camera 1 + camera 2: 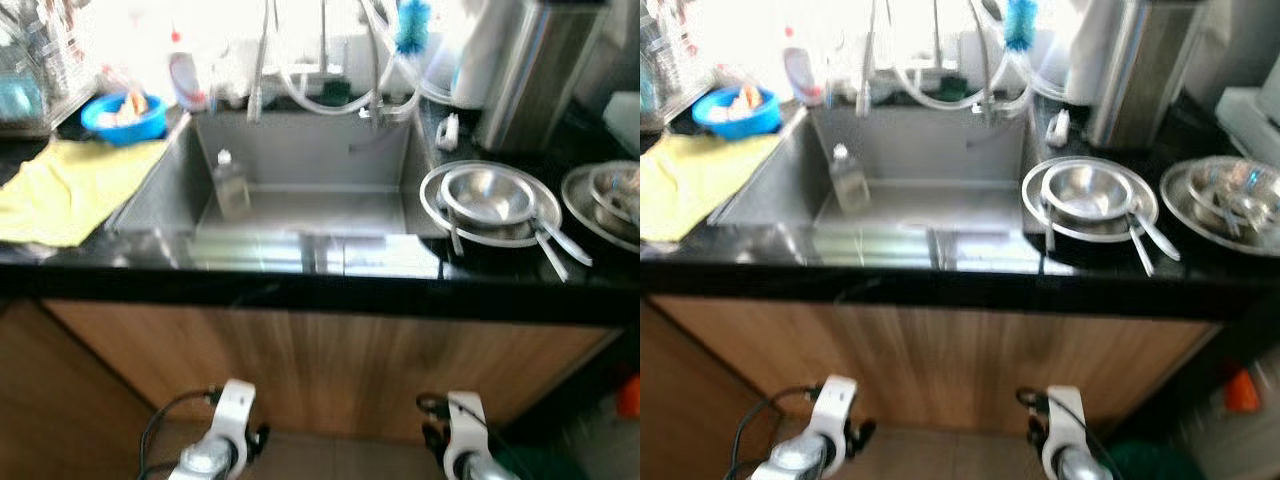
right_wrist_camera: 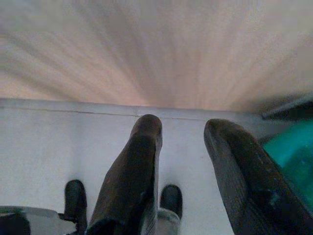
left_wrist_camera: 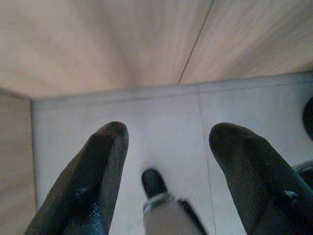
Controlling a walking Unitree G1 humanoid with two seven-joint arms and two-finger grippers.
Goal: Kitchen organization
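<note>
Two arms hang low in front of the wooden cabinet (image 1: 330, 360), below the black counter (image 1: 300, 290) edge and well clear of everything on top. The left gripper (image 3: 166, 142) points down at the pale floor (image 3: 161, 112) with its fingers (image 3: 105, 161) spread wide and nothing between them; the right gripper (image 2: 181, 132) also points at the floor beside the cabinet base, its fingers apart by a narrower gap, holding nothing. Up on the counter, the steel sink (image 1: 300, 200) sits in the middle, its basin mostly open, with a small clear bottle (image 1: 229, 183) standing upright near its left wall. Hoses and taps (image 1: 330, 80) crowd the back rim, and a blue brush (image 1: 412, 25) sticks up there. Left of the sink a yellow cloth (image 1: 70, 190) lies flat, reaching close to the counter's front edge, and a blue bowl (image 1: 124, 115) sits behind it at the sink's back left corner. Right of the sink, just beside its rim, a steel bowl (image 1: 488, 193) rests inside a wide steel plate (image 1: 435, 205), with spoons (image 1: 555, 250) lying over the plate's front rim toward the counter edge. More steel dishes (image 1: 605, 200) are stacked further right, running to the frame edge, and a tall steel canister (image 1: 535, 70) stands behind them. The strip of counter in front of the sink is narrow and bare.
</note>
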